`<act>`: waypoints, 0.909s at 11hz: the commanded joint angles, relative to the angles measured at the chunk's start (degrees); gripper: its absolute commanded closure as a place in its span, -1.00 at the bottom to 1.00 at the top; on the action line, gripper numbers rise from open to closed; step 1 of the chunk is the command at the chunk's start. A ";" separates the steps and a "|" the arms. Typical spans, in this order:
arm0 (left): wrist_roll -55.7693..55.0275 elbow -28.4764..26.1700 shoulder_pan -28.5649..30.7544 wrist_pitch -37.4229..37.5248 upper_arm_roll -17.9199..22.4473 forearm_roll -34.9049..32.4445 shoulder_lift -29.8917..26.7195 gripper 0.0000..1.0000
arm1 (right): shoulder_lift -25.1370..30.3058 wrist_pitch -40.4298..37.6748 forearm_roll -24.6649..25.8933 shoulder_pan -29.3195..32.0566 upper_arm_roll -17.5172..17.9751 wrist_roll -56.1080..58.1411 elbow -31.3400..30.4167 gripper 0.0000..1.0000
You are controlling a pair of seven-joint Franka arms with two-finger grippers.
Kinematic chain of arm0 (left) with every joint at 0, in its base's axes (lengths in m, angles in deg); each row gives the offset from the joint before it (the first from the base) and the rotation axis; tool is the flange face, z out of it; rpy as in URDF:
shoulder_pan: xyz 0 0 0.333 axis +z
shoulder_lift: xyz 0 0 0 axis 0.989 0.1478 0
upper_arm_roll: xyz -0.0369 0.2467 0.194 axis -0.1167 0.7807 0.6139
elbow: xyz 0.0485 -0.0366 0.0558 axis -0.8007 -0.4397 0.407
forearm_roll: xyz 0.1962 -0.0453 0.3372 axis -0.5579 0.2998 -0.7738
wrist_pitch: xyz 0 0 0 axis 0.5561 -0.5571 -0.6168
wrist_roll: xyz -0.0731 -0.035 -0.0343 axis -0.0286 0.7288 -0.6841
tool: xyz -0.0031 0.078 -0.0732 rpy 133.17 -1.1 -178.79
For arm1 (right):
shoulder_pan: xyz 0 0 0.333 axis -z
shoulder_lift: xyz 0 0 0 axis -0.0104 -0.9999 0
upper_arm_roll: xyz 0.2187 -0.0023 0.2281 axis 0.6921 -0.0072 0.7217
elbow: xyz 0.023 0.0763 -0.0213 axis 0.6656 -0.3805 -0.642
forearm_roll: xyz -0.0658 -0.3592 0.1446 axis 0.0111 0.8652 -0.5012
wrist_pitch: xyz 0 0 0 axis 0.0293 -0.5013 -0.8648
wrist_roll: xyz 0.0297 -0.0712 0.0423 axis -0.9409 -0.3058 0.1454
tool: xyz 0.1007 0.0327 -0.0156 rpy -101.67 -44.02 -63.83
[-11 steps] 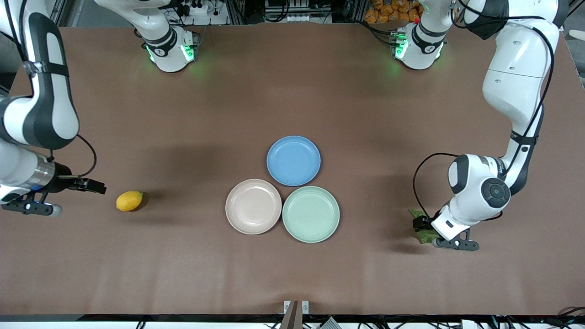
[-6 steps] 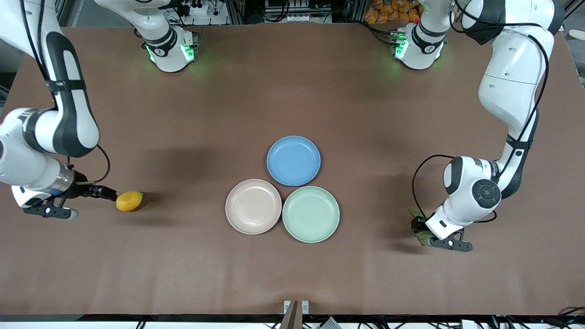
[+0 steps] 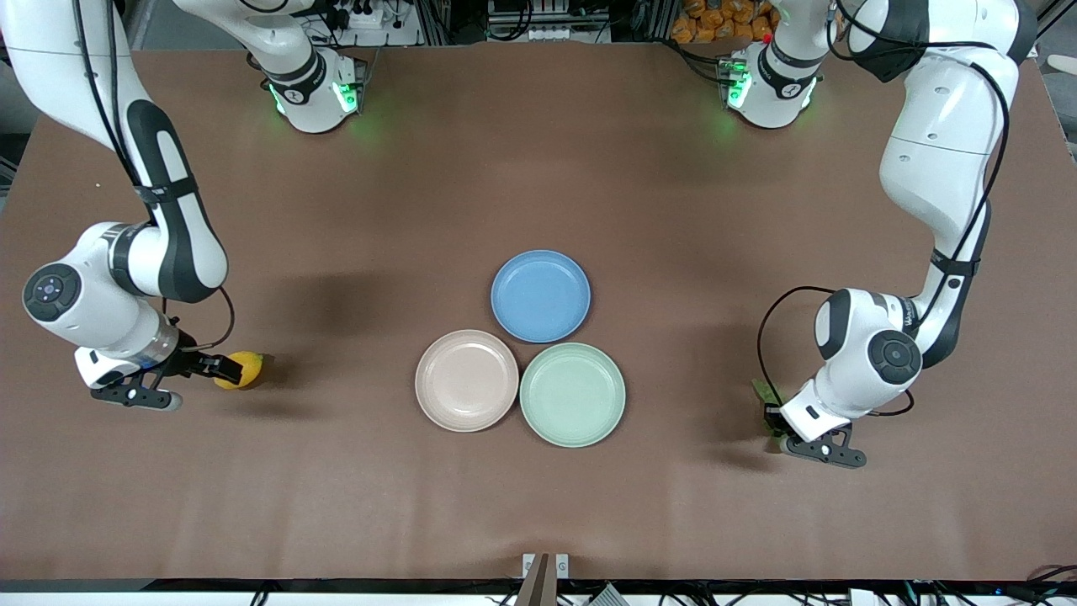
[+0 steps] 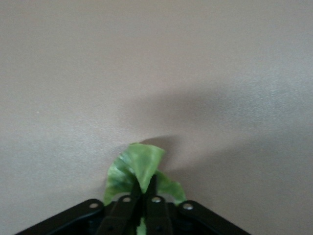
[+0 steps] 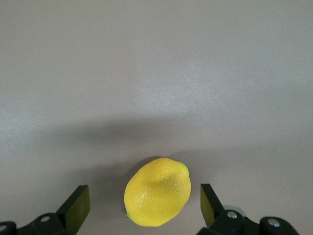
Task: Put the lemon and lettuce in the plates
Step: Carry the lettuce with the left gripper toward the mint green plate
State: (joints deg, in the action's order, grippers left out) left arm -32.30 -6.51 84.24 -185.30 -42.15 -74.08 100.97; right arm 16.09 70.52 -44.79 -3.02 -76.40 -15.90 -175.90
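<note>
The lemon [image 5: 157,192] lies on the bench [image 3: 538,471] between the spread fingers of the right tool [image 5: 144,205], clear of both, its long axis slanting across the gap. The left tool [image 4: 142,196] is pinched together on the lettuce [image 4: 139,166], whose leaf sticks out past the fingertips. The three plates [image 3: 467,380] sit mid-bench, well apart from either tool.

Lemon [image 3: 241,369] toward right arm's end, lettuce [image 4: 138,168] toward left arm's, plates [image 3: 467,380] between.
</note>
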 commanded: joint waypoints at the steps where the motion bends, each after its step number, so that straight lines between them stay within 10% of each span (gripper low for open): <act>1: 2.82 0.76 -0.18 -0.45 0.22 -1.84 -0.41 1.00 | -1.20 3.35 -1.07 0.32 0.34 0.52 -1.18 -1.00; 10: -1.90 6.90 -2.20 10.60 -7.25 0.71 -3.22 1.00 | -4.72 6.79 -6.68 1.99 0.78 7.54 -2.24 -1.00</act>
State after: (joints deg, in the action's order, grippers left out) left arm -30.81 -3.47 83.31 -180.95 -47.85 -74.20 98.84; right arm 12.55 76.35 -47.42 -2.09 -76.41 -12.52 -177.99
